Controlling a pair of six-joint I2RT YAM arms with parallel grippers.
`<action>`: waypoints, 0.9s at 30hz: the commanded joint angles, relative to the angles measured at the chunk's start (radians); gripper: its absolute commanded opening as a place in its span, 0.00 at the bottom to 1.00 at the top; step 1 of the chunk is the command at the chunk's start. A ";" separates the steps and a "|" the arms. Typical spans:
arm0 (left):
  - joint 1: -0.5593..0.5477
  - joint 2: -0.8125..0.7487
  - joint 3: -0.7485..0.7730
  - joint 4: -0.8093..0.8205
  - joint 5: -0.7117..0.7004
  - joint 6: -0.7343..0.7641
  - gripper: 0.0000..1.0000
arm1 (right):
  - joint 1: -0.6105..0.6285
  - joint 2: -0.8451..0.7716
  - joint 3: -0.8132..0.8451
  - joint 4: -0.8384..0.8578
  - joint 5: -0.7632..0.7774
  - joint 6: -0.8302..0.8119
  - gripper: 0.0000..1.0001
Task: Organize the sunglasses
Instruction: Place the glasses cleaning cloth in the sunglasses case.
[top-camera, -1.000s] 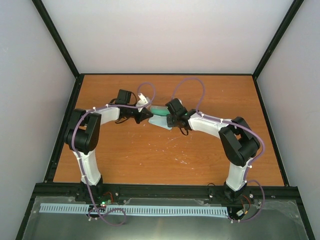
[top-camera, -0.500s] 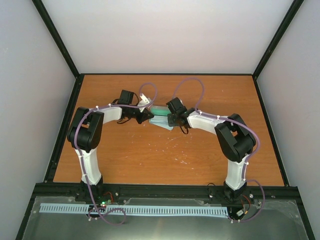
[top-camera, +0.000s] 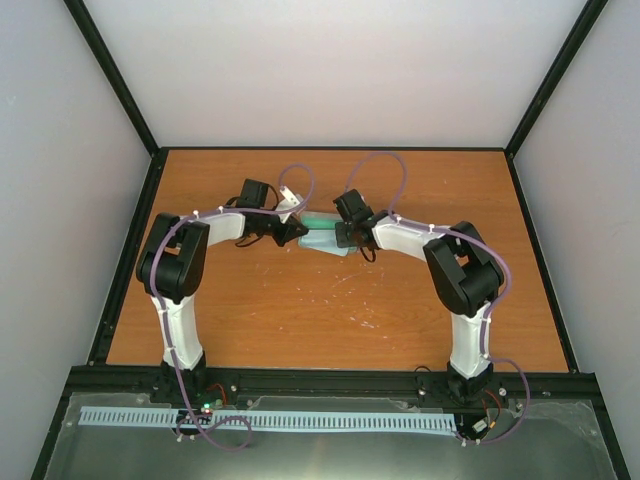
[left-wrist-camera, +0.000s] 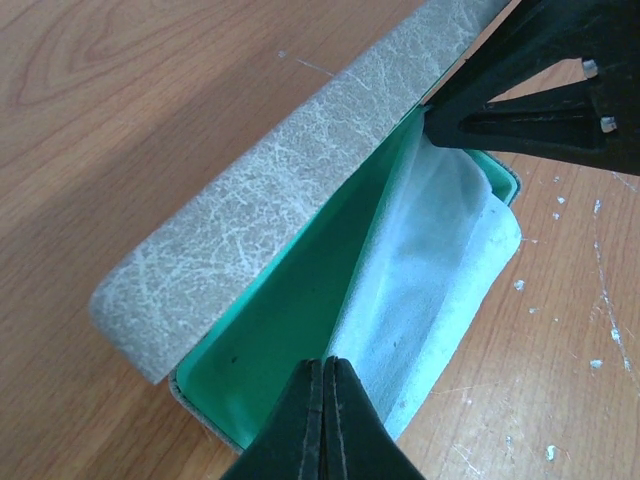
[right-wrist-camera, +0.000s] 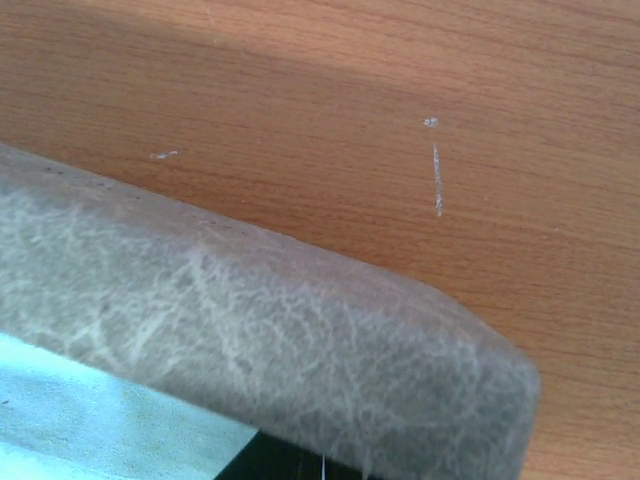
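Over the orange wooden table (top-camera: 250, 320) my two arms are meeting at the far middle, one from each side, with the grey case (top-camera: 322, 246) lying between them. Its long axis is running left to right, from one gripper toward the other. The mottled grey lid (left-wrist-camera: 290, 190) is standing half lowered, tilting over the tray from the far side, so the mouth is opening toward the near edge. A pale blue cloth (left-wrist-camera: 430, 260) is lying along the tray and spilling a little over its near rim, covering much of the teal lining (left-wrist-camera: 280, 330). My left gripper (left-wrist-camera: 325, 375) is sitting at the left end of the mouth with its jaws pressed together, no gap showing, tips right where cloth is meeting lining; whether a fold is being nipped I cannot tell. My right gripper (left-wrist-camera: 440, 112) is touching the lid's edge at the right end, and its jaws are standing shut. The sunglasses are showing nowhere; I am judging that they are lying under the cloth inside the case, and if so, lengthwise along it, though which way they are facing is hidden. I am taking this as laying the cloth into the case. Next, I am expecting to draw my left fingers clear of the mouth, tuck in the loose cloth, and bring the lid down flat.
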 joint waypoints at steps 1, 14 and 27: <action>-0.009 0.017 0.037 0.017 -0.002 -0.021 0.01 | -0.018 0.022 0.033 -0.001 0.019 -0.029 0.03; -0.016 0.032 0.035 0.026 -0.015 -0.030 0.01 | -0.033 0.046 0.046 0.013 0.001 -0.039 0.03; -0.019 0.037 0.032 0.036 -0.027 -0.040 0.01 | -0.034 0.059 0.053 0.058 0.007 -0.050 0.03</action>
